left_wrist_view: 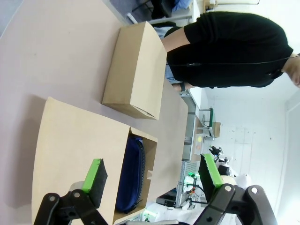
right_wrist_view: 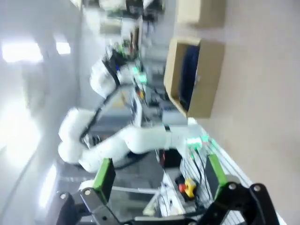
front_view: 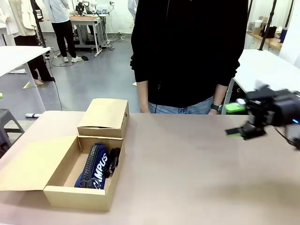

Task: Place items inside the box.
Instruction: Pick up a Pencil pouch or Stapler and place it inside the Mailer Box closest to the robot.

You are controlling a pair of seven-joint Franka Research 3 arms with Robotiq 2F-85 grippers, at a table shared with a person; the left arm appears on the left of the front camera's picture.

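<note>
At the table's right edge my right gripper (front_view: 234,120) is hanging open, empty — my left gripper (left_wrist_view: 152,174) is gaping too. The navy zip pouch (front_view: 96,165) is lying inside the box (front_view: 79,197).

The desk (front_view: 187,168) is a broad, pale tan top with a matte finish, running from the robot's side across to the person's side. Two cardboard boxes stand on its left part. The open box (front_view: 79,197) sits nearest the robot's edge with its lid flap (front_view: 28,168) folded out to the left. Whether that flap rests on the top or hangs just above it cannot be told. Right behind it, toward the far side, stands the closed box (front_view: 104,117) — its near wall meets, or all but meets, the open box's back rim. In the left wrist view the pair sit one beyond the other on the same tan surface — a soft shadow lies beside the flap.
</note>
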